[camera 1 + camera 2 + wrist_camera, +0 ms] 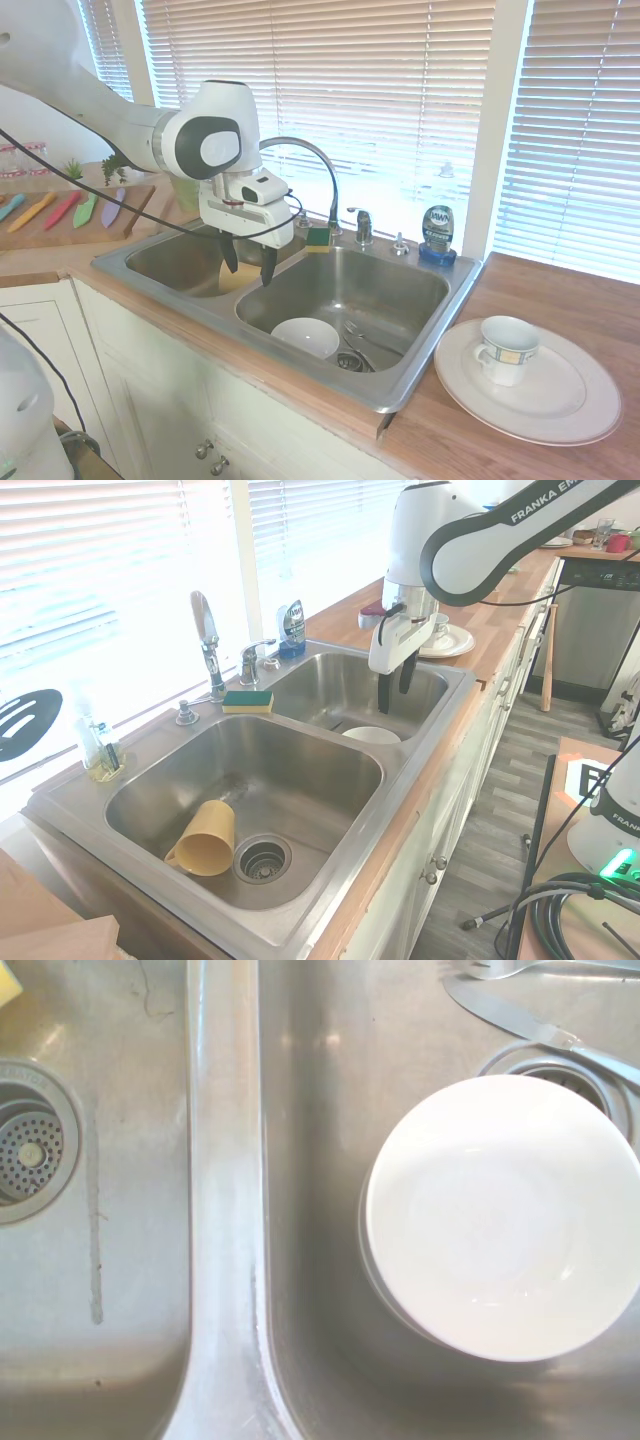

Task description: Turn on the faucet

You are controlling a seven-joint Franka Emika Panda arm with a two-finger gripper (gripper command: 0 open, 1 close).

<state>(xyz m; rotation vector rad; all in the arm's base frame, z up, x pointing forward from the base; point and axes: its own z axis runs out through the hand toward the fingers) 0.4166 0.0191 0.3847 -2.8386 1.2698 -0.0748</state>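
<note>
The faucet (pixel 322 166) is a chrome gooseneck spout at the back of the double sink (pixel 420 372), arching over the divider; it also shows as the faucet (pixel 205 630) in the second exterior view. Its short lever handle (pixel 362 225) stands just beside the spout base, also seen as the handle (pixel 250 661). My gripper (pixel 249 270) hangs open and empty, pointing down over the sink's divider near the front rim, well short of the handle. From the other side the gripper (pixel 397 694) is above the far basin. The wrist view looks straight down on the divider (pixel 225 1210).
A white bowl (pixel 305 337) (pixel 500 1215) and cutlery (pixel 540 1030) lie in one basin, a yellow cup (pixel 205 840) in the other. A sponge (pixel 247 700) and blue soap bottle (pixel 438 235) sit by the faucet. A plate (pixel 560 400) bearing a mug (pixel 505 350) rests on the counter.
</note>
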